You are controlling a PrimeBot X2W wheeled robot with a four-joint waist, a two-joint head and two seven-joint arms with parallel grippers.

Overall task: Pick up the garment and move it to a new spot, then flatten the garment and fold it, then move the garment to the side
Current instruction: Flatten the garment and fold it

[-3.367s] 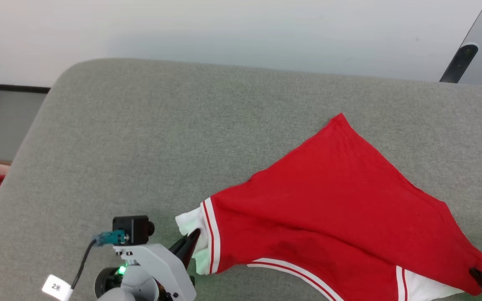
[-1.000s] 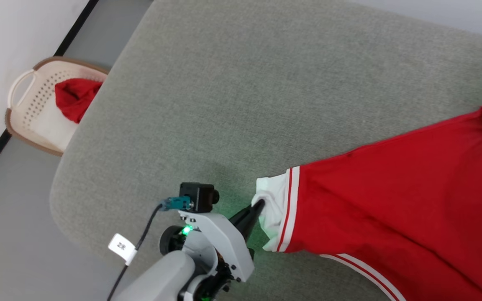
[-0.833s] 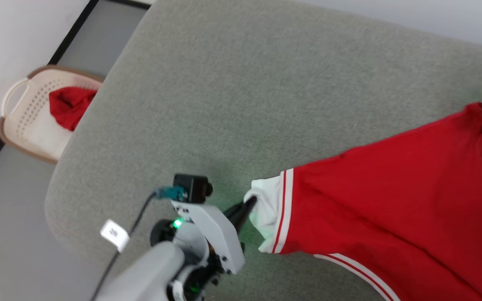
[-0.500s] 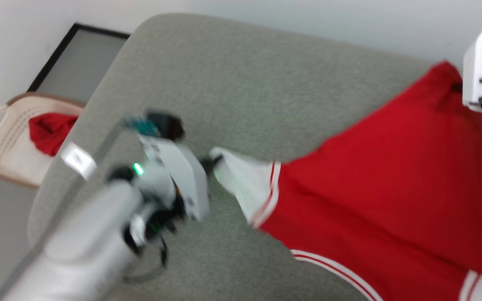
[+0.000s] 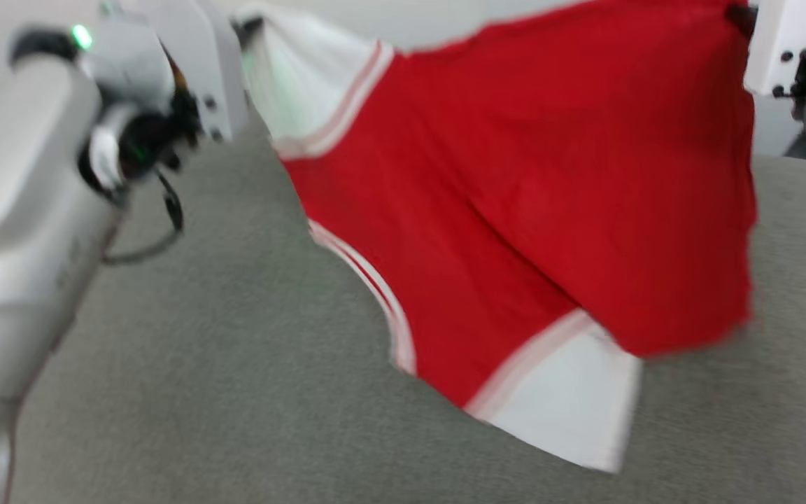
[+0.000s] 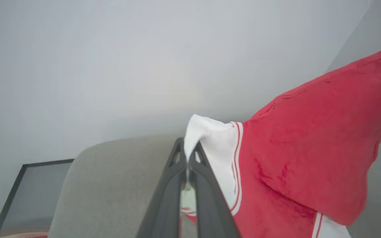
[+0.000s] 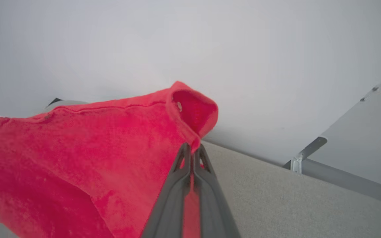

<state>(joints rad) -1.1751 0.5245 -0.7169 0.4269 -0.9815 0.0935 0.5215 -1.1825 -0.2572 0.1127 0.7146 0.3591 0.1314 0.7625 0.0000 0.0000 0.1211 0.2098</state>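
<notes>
so the shirt point(image 5: 515, 175) is coming up off the bench point(image 5: 200, 385) now
left gripper point(image 6: 188, 157) is pinching its white sleeve point(image 6: 217, 148), right gripper point(image 7: 192, 150) a red edge, both jaws tight. Looks like the carry is starting.

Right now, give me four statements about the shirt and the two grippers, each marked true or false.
1. The left gripper is shut on a white sleeve of the garment. True.
2. The right gripper is open and holds nothing. False: it is shut on a red edge of the garment.
3. The garment lies flat on the grey padded surface. False: it hangs stretched between both grippers.
4. The other sleeve is white. True.
</notes>
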